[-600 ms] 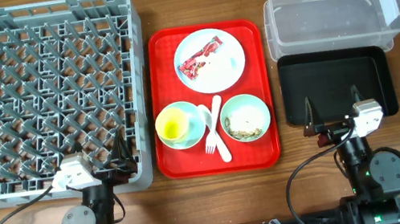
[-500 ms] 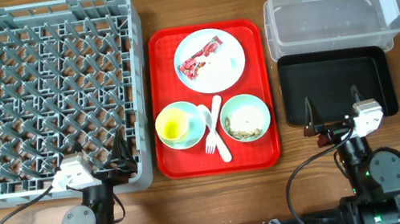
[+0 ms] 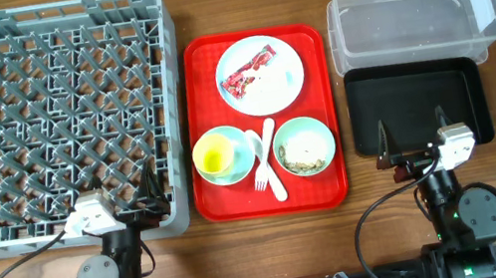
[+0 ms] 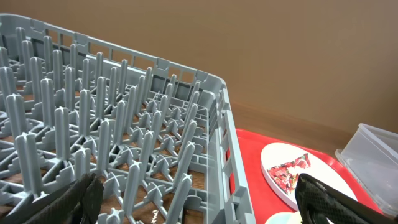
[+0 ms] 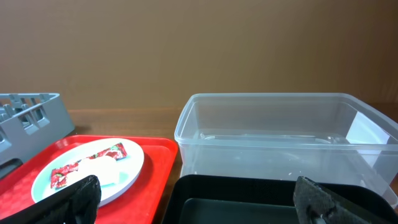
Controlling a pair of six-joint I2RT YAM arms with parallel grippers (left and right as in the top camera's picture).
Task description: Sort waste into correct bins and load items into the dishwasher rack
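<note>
Nothing has moved since the earlier frames: the snack wrapper [image 3: 248, 70] lies on the white plate [image 3: 282, 73], on the red tray [image 3: 204, 116] between the dishwasher rack [image 3: 43, 123] and the clear tub [image 3: 414, 15]. The left gripper [image 3: 124, 192] stands with its fingers apart over the near edge of the rack, and the right gripper [image 3: 413, 137] stands the same way over the black tray [image 3: 413, 96].

1. A wooden table [image 3: 278, 255], mid-brown with long grain running left to right, fills the overhead view.
2. Behind its far edge stands a plain, matte brown wall [image 5: 186, 43], unmarked.
3. Light is soft and even, with faint shadows.
</note>
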